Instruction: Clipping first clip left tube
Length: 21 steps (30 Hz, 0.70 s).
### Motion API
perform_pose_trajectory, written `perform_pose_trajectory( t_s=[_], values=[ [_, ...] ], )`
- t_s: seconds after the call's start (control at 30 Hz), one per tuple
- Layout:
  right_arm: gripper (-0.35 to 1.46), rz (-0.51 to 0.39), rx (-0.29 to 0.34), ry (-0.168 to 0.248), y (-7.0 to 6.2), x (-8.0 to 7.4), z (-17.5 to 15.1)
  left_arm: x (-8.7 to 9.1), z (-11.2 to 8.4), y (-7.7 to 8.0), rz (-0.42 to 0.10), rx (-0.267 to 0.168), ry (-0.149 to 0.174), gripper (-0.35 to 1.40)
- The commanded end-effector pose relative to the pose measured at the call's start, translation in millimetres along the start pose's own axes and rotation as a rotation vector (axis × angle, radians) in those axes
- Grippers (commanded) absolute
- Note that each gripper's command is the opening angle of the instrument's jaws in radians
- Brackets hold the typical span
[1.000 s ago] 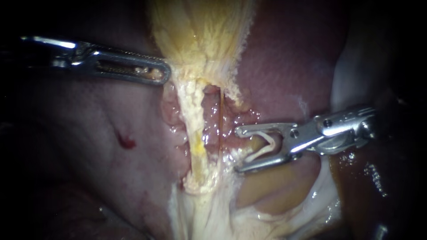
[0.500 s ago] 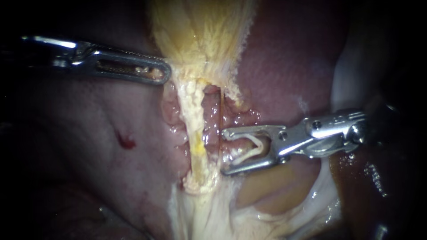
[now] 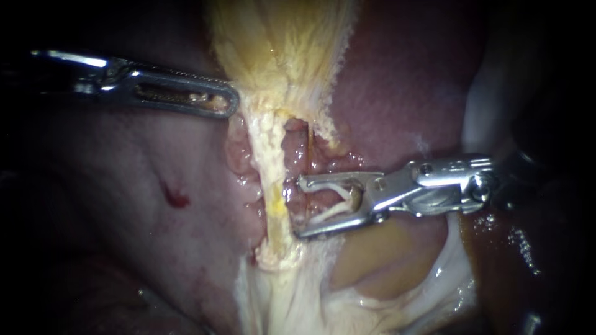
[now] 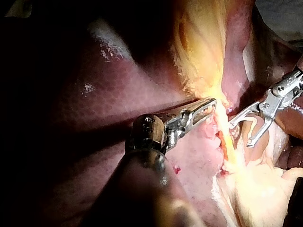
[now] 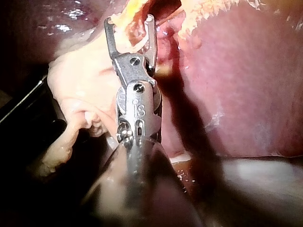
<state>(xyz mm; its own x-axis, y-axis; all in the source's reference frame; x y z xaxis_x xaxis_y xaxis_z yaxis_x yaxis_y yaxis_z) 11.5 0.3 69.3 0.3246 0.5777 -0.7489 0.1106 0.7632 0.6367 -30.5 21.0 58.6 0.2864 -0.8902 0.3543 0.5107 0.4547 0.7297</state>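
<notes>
The gallbladder (image 3: 282, 49) hangs pale yellow and narrows into two strands. The left tube (image 3: 273, 186) is pale and yellowish, and the right tube (image 3: 305, 162) beside it is thin and reddish. My left instrument (image 3: 226, 102) reaches in level and is shut on the gallbladder's edge (image 4: 215, 111) just above the tubes. My right instrument (image 3: 299, 209) holds its jaws wide apart, with a white V-shaped clip (image 3: 338, 201) seated between them. Its tips lie over the right tube and just short of the left tube. The right wrist view shows the clip (image 5: 137, 43) and the tips (image 5: 130, 21) at the yellow strand.
Dark red liver (image 3: 397, 80) surrounds the tubes on both sides, with a small blood spot (image 3: 177, 200) on the left lobe. Whitish fatty tissue (image 3: 292, 298) spreads below the tubes. A brown fluid pool (image 3: 496, 260) lies under the right instrument's shaft.
My right instrument has advanced leftward with the clip, from clear of the tubes to its tips over the right tube. The left instrument and the gallbladder have stayed put.
</notes>
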Motion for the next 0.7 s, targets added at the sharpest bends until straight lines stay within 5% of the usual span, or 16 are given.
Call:
perform_pose_trajectory(
  t_s=[0.03, 0.7],
  values=[
    [0.49, 0.004, -0.002, -0.002, 0.3, -0.4, 0.1, 0.0, 0.0, 0.0, 0.0, -0.001, 0.0, -0.35],
    [0.5, 0.016, 0.032, 0.005, 1.2, -1.4, 1.5, 0.0, 0.0, -0.1, -0.001, -0.001, -0.001, -0.35]
  ],
)
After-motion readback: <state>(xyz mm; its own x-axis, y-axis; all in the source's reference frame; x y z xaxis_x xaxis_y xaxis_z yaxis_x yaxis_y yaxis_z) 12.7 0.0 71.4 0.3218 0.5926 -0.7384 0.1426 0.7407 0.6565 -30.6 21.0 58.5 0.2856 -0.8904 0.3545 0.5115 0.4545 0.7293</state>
